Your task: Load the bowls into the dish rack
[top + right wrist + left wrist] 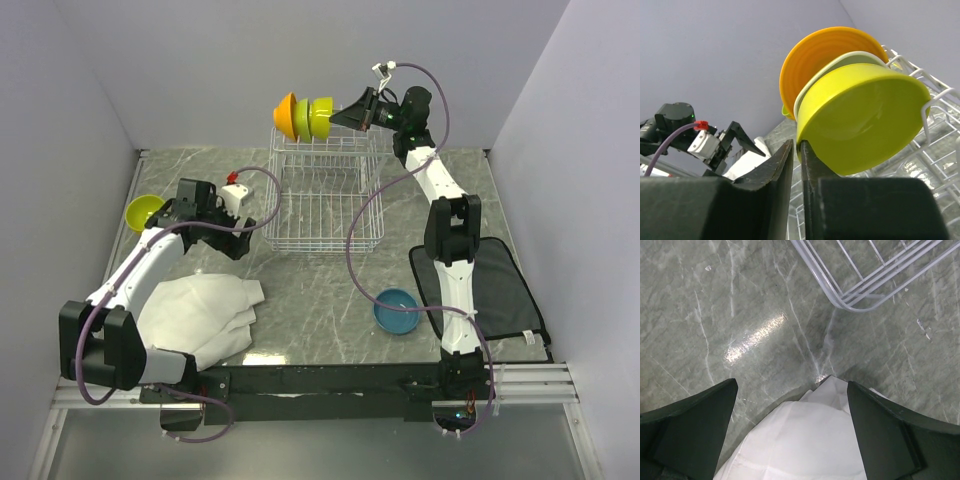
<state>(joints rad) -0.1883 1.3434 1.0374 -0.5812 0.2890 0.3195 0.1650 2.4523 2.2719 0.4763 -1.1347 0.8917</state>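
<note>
Two claws are shown. The right claw (796, 146) is seen with its jaws parted by only a narrow slit, at the rim of a lime bowl (860, 120); that rim is pinched between them. This bowl is stood on edge in the raised tier of the dish rack (318, 248), with a pale-rimmed green bowl (304, 118) and an orange bowl (815, 55) behind it. The left claw (791, 385) is held wide open above a white cloth (805, 440), near the rack's corner. A yellow bowl (145, 210) and a blue bowl (398, 310) are seen lying on the table (320, 290).
</note>
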